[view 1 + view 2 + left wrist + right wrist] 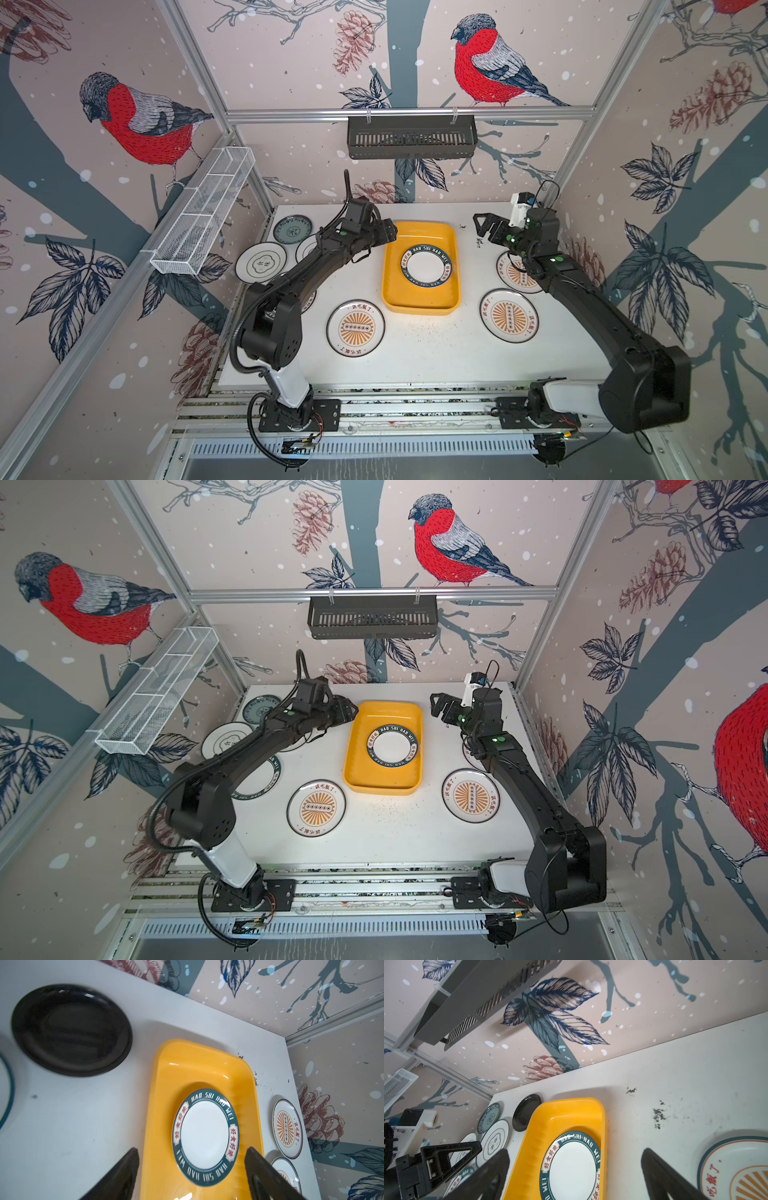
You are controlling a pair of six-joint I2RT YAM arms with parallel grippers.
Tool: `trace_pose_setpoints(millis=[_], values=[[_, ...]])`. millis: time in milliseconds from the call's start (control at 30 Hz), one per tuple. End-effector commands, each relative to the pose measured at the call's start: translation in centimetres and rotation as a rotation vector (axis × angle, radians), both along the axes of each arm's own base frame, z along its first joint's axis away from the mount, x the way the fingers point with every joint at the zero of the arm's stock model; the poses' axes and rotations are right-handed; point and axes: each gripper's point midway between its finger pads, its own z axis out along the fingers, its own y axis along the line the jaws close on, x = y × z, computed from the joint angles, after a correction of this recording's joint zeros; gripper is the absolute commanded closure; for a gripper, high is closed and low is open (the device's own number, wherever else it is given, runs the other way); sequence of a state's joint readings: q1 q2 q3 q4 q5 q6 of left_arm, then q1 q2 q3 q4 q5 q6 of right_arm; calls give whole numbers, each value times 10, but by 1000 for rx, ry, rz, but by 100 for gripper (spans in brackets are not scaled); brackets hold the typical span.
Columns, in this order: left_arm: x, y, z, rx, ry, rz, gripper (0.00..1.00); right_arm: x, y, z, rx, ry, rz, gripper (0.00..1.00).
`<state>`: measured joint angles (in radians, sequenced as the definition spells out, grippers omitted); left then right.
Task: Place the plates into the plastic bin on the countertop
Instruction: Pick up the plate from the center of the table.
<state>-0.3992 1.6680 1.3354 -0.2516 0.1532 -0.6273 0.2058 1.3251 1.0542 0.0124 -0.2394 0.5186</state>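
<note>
This was a small robot test booth, not a real home. Metal bars (409,113) ran along walls of bird wallpaper (291,62). A left arm (307,266) and a right arm (582,299) were bolted to rails (415,409) at the bottom of the frame, by a white table (436,357).

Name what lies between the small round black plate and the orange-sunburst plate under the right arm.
The rectangular yellow-orange plastic bin lies between them, seen in the left wrist view.

The yellow plastic bin (571,1113) on the counter (675,1076) holds one lettered-rim plate (571,1169), lying flat. The black plate (525,1112) sits just beside the bin.
</note>
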Motion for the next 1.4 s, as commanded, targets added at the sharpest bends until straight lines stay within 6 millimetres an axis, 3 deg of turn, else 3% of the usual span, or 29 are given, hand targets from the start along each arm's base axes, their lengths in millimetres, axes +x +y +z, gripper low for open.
trace_pose_setpoints(millis=[0, 133, 267, 433, 633, 833, 1033, 1367], values=[[-13, 30, 10, -79, -48, 154, 14, -8, 25, -1, -21, -19, 123, 1], [-59, 71, -2, -107, -50, 290, 4, -14, 35, -14, -66, 7, 172, 1], [-101, 106, -21, -147, -44, 396, 4, -18, 45, -8, -47, -16, 195, 0], [-150, 141, -73, -173, 114, 452, 4, -18, 83, -9, -97, -11, 245, 1], [-181, 152, -97, -112, 213, 425, 4, -24, 139, -3, -87, -16, 334, 1], [-212, 164, -135, -147, 345, 466, 9, -31, 173, 1, -81, -42, 342, 0], [-224, 158, -145, -206, 370, 470, 12, -39, 196, -4, -78, -44, 365, 0], [-249, 133, -172, -341, 470, 403, 19, -39, 205, -5, -74, -61, 344, 1]])
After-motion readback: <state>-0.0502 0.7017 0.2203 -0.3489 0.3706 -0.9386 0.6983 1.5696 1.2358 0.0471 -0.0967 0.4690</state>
